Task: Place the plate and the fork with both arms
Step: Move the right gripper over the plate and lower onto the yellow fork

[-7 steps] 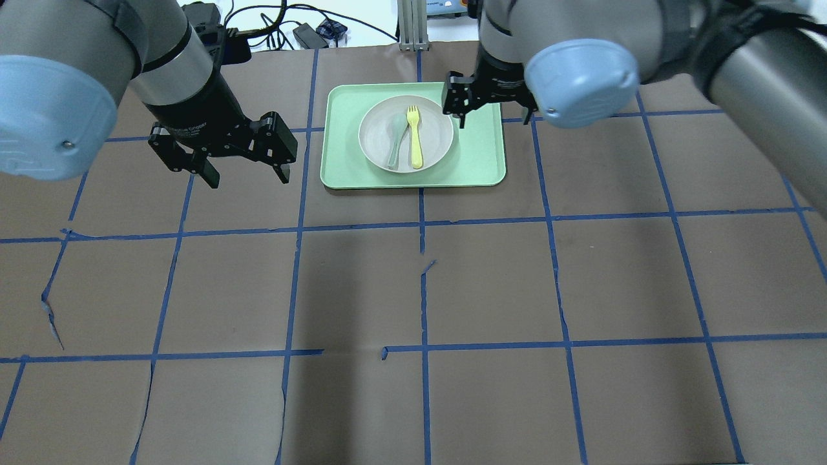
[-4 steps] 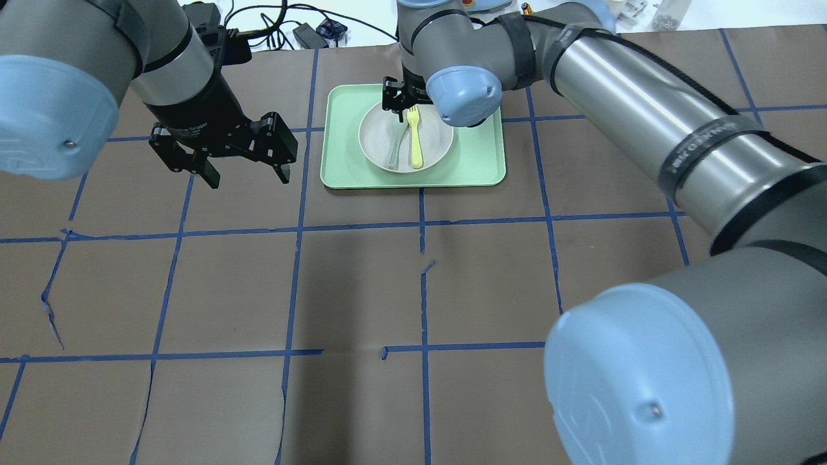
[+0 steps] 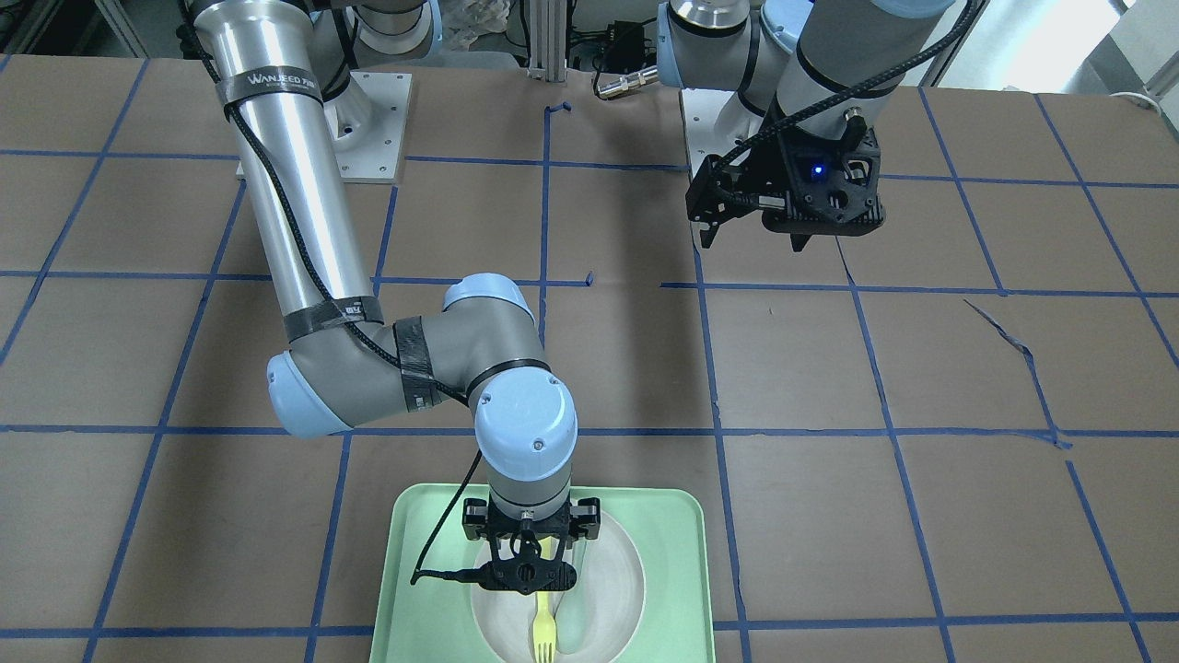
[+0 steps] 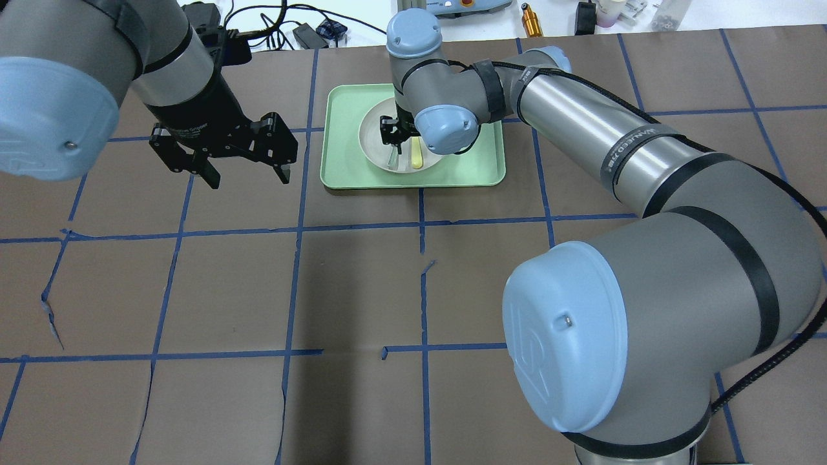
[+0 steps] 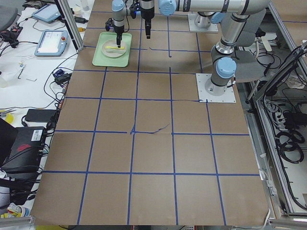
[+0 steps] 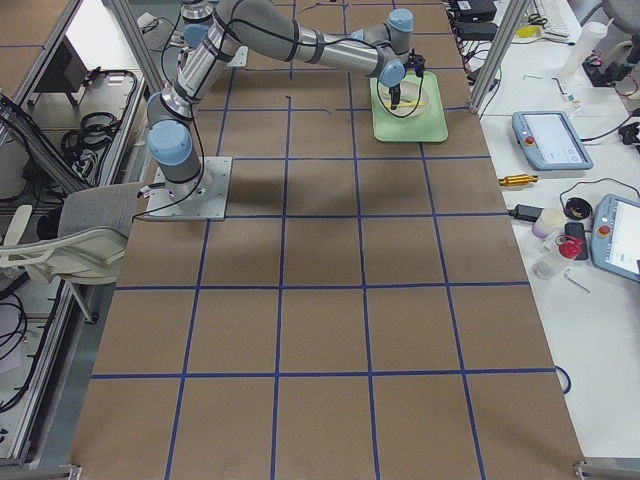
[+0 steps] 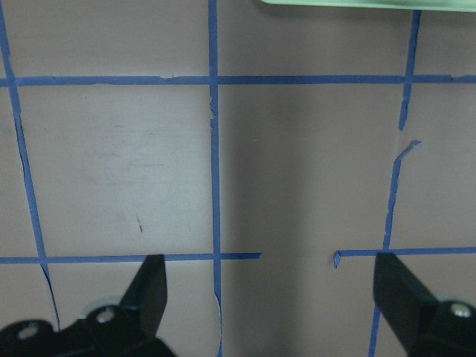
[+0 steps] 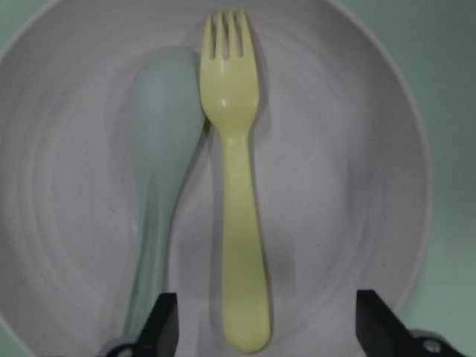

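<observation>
The white plate lies on the mint-green tray at the table's far middle. The pale-yellow fork lies in the plate, tines pointing away from the robot, next to a grey-green spoon. My right gripper is open and hovers low over the plate, its fingers either side of the fork's handle end, touching nothing. It also shows in the overhead view, where its wrist hides much of the plate. My left gripper is open and empty above bare table, left of the tray.
The tray's near edge shows at the top of the left wrist view. The brown paper cover has blue tape lines and a few tears. Cables and a power brick lie beyond the far edge.
My right arm has swung left and towards the robot; its gripper went from the plate's right rim to over the fork and spoon. The left arm has not moved.
</observation>
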You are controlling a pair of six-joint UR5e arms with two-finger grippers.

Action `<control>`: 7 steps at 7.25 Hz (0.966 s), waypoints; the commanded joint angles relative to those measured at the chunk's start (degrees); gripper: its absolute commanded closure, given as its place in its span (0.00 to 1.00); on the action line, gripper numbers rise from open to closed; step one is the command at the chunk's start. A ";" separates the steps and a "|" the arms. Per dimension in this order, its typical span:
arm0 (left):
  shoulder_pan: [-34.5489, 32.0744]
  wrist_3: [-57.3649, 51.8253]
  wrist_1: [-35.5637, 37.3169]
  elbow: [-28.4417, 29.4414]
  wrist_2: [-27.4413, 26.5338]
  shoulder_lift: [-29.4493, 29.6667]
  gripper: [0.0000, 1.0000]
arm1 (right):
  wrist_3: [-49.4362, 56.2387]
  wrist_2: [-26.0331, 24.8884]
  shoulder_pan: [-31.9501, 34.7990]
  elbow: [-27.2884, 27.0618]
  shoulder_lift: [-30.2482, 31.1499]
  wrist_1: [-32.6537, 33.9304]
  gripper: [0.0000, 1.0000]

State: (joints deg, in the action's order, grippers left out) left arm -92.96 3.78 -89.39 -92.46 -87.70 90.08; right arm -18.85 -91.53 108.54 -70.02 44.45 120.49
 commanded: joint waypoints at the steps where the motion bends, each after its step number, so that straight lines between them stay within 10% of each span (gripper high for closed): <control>1: -0.03 0.00 0.01 -0.01 0.07 0.00 0.00 | 0.66 0.03 0.00 -1.17 -0.24 0.18 0.30; 7: -0.03 0.00 0.01 -0.01 0.07 0.00 0.00 | 0.84 0.12 0.00 -0.82 -0.42 0.27 0.70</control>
State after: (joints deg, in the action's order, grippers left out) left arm -92.95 3.78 -89.38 -92.46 -87.63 90.09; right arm -18.03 -91.34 108.54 -70.90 44.02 120.75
